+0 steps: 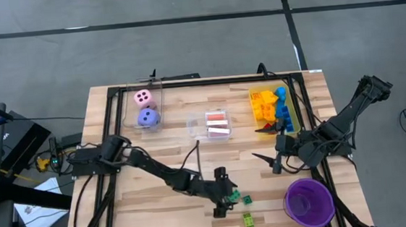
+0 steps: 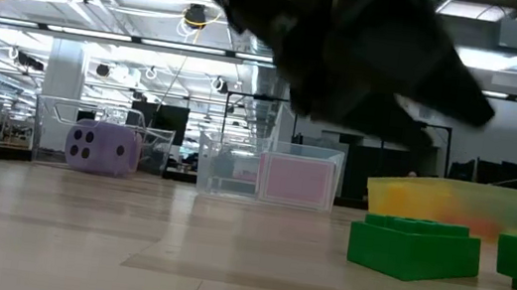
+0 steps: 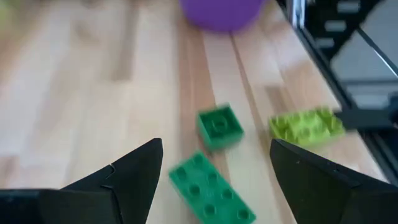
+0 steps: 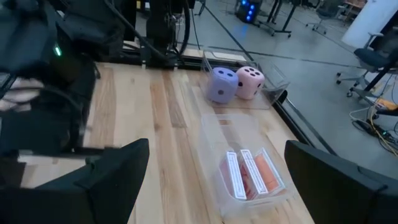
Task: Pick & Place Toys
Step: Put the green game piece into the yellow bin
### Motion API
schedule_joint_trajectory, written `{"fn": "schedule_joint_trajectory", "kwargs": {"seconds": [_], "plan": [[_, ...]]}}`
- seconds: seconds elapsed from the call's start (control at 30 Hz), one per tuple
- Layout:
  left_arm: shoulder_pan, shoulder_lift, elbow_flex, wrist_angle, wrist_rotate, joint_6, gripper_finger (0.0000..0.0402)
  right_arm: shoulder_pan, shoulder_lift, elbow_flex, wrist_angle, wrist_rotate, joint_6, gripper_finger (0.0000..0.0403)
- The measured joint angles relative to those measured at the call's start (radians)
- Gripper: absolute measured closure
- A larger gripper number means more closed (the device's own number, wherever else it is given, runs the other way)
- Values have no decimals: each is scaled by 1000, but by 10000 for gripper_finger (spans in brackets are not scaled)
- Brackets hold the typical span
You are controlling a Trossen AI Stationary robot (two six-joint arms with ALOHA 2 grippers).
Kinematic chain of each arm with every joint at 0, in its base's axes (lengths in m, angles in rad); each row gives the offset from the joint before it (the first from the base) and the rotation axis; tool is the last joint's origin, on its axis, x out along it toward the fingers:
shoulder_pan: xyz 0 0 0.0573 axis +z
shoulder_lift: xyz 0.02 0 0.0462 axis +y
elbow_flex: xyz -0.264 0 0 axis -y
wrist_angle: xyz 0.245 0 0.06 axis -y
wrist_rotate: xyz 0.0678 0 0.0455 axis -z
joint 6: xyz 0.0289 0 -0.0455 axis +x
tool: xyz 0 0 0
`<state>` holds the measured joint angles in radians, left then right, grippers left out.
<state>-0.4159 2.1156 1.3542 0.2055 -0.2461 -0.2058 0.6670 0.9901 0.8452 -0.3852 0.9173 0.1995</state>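
We see the left gripper (image 1: 226, 193) at the lower centre of the overhead frame, its fingers (image 3: 127, 180) spread wide and holding nothing; between them on the wood lies a dark green brick (image 3: 210, 190), with a smaller square green brick (image 3: 219, 126) just beyond it and a lime brick (image 3: 306, 124) off to the right near the table's edge frame. The right gripper (image 1: 272, 146) sits at the right of the overhead frame, beside the yellow bin (image 1: 270, 108) of yellow and blue bricks, its fingers likewise wide apart and empty. In the upper left a clear bin (image 1: 143, 111) holds the pink die (image 1: 143, 98) and the purple die (image 1: 148, 117); the pink-backed cards (image 1: 218, 124) rest in a clear tray at centre (three side by side). The purple cup (image 1: 309, 201) stands at the lower right.
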Motion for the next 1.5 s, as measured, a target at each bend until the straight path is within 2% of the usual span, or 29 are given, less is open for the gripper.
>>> {"fn": "schedule_joint_trajectory", "kwargs": {"seconds": [0.17, 0.47, 0.7, 1.1, 1.3, 1.5], "plan": [[3, 29, 35, -33, 62, 6, 109, 0, 0, 0, -1, 0, -1, 35], [9, 55, 38, -95, 62, -71, 109, 0, 0, 0, -1, -1, -1, 35], [2, 99, 39, -115, -18, -110, 109, 0, 0, 0, 1, -1, -1, 35], [13, 99, 42, -245, -27, -101, 113, 0, 1, 0, -4, -3, 2, 35], [19, 99, 38, -200, -26, -58, 149, 0, 1, 0, -5, -3, 2, 35], [26, 98, 38, -196, 11, -60, 231, 0, 1, 0, -8, -3, 2, 35]]}}
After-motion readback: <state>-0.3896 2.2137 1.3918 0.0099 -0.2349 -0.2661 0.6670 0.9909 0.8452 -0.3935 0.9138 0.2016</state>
